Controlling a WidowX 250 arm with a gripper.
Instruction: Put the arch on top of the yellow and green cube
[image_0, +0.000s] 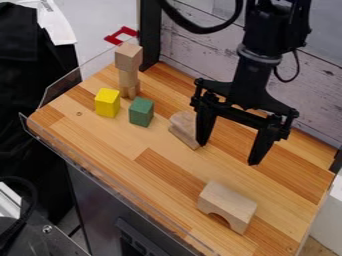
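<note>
1. Your gripper hung with its black fingers spread wide and held nothing, which looked right for a grasp still to be made.
2. The wooden arch block lay below your gripper, on the camera side, standing on its feet with the hollow underneath. That pose suited a bridge, so you probably had no flip to make. Your fingertips were lined up roughly along its length; a grip across its thickness would have called for a wrist turn.
3. The yellow cube and green cube sat well off to the view's left of your gripper, side by side with a small gap, like two piers for the arch. Uneven lowering could have nudged one aside.
4. Just beside your gripper's view-left finger was a round-topped wooden piece, partly hidden, close enough to be knocked.
5. Beyond the cubes from your gripper rose a narrow wooden block stack, its top block squared.
6. The loose blocks were pale, bare wood; the cubes were painted flat. Beneath your gripper, the tabletop was laid in honey-toned strips.
</note>
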